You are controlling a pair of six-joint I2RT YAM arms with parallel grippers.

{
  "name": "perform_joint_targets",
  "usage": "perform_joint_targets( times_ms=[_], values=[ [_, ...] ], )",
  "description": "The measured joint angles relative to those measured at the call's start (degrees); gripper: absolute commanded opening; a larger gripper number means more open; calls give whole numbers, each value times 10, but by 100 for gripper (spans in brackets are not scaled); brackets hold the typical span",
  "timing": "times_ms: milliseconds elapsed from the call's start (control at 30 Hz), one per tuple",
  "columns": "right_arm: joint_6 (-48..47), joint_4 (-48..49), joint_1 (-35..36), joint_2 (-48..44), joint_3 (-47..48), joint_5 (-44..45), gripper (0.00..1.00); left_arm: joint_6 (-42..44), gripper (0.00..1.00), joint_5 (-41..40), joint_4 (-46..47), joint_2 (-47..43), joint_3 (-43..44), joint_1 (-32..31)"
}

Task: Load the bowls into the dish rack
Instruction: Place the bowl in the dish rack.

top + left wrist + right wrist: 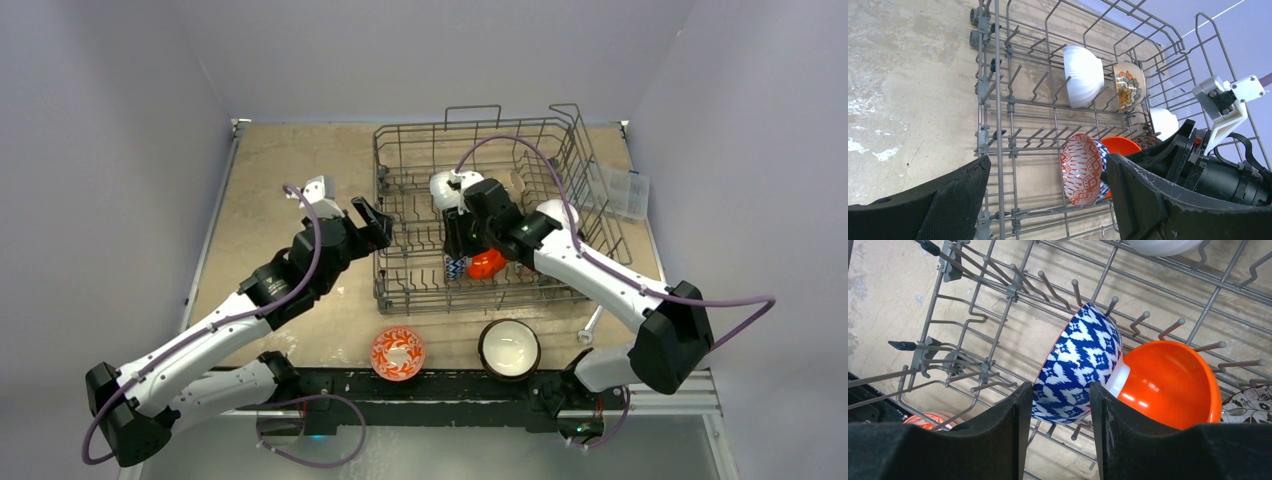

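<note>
So my right gripper (1060, 390) straddles the blue bowl (1078, 357), standing on edge in the rack (378, 200), near side; pinching or released, can't tell. Left gripper (372, 222) gapes empty. Red bowl (398, 352) at the bench's near edge lies closer to my left arm.

dish rack (400, 215) left side open; bowls (487, 263) crowd its middle.

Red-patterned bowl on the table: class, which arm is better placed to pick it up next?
Left. The left gripper is open and empty beside the dish rack, with the red-patterned bowl toward its side; the right gripper is inside the rack, straddling the blue-patterned bowl.
</note>
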Motion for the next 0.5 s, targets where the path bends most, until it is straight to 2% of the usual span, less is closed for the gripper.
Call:
perform_joint_targets(
  times_ms=[167, 400, 500],
  values=[
    [0, -2, 0, 0, -1, 0, 55, 3, 84, -9, -8, -13, 0, 0],
    [-3, -27, -3, 0, 13, -3, 74, 32, 84, -18, -22, -47, 0, 0],
    [-1, -31, -4, -6, 15, -7, 76, 48, 83, -23, -28, -62, 0, 0]
  ],
)
